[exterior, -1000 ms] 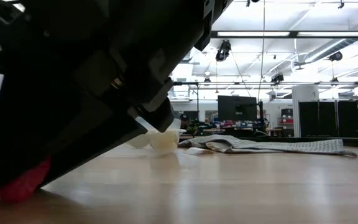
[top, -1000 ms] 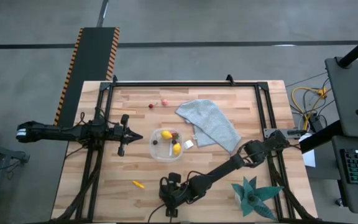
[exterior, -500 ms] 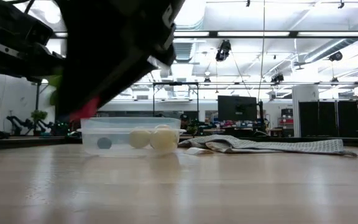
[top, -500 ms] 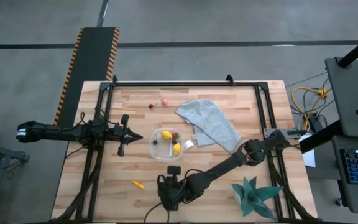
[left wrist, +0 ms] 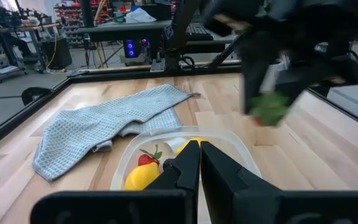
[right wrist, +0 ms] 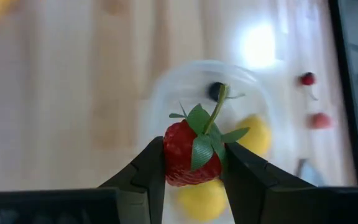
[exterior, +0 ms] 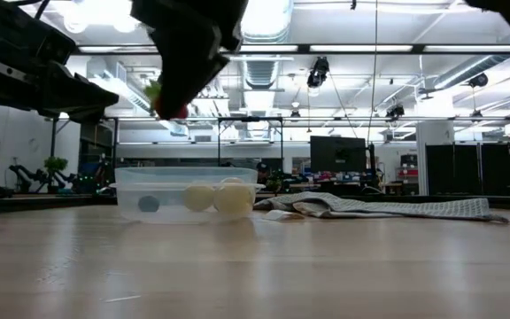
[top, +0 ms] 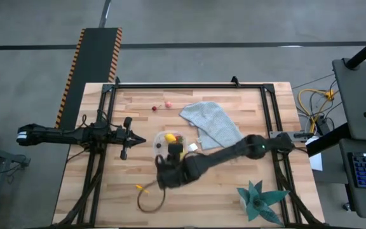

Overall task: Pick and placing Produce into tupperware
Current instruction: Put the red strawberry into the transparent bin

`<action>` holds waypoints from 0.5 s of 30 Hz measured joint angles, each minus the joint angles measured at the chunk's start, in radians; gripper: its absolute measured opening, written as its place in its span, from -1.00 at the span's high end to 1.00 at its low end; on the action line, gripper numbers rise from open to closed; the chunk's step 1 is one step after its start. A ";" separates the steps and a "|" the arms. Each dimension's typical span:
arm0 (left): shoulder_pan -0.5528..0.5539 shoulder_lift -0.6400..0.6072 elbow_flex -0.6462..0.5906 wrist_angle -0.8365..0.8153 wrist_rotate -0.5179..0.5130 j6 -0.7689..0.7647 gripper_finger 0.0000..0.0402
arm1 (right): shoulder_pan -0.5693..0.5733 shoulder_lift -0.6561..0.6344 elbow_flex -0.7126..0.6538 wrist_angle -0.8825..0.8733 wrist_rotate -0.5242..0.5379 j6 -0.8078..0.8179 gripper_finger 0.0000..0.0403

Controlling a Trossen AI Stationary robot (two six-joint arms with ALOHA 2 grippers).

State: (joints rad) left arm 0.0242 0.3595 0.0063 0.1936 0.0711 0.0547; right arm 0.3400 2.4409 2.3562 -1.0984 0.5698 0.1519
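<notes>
The toy strawberry (right wrist: 193, 154) was red with a green leafy cap and a thin stem, and it sat pinched between the right gripper's (right wrist: 194, 163) 2 fingers, held in the air just short of the clear tupperware (top: 161, 154). That little square tub was near the middle of the table (top: 221, 184) and already had 2 yellow lemons (right wrist: 252, 136), a dark round piece (right wrist: 215, 91) and another red berry (left wrist: 145, 159) in it. 2 more red berries (top: 168, 104) lay up near the far edge, beside the grey-blue cloth (top: 215, 125), and 1 orange carrot-like piece (top: 142, 188) was on the wood close to the right arm.

Compared with 1 second earlier, the right gripper had come up from the table's near edge and swung toward the tub. The left gripper (top: 129, 138) hadn't moved, parked beside the tub with its fingers pressed together.
</notes>
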 joint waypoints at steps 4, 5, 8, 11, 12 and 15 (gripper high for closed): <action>0.000 0.000 0.000 0.000 0.000 0.000 1.00 | -0.067 0.000 0.000 -0.006 -0.044 -0.062 0.42; 0.000 -0.001 0.000 0.000 0.000 0.000 1.00 | -0.084 0.000 -0.001 -0.005 -0.073 -0.065 0.42; 0.000 0.000 0.000 0.000 0.001 0.000 1.00 | -0.133 0.000 -0.002 -0.004 -0.157 -0.090 0.42; 0.000 0.000 0.000 0.000 0.001 0.001 1.00 | -0.170 -0.001 -0.002 0.009 -0.210 -0.126 0.42; 0.000 0.000 0.000 0.000 0.001 0.002 1.00 | -0.180 -0.001 -0.002 0.010 -0.237 -0.131 0.42; 0.000 -0.002 0.000 0.001 0.001 0.003 1.00 | -0.208 -0.001 -0.003 0.008 -0.332 -0.134 0.42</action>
State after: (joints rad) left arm 0.0242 0.3576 0.0063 0.1946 0.0719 0.0582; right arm 0.1322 2.4397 2.3531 -1.0903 0.2382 0.0177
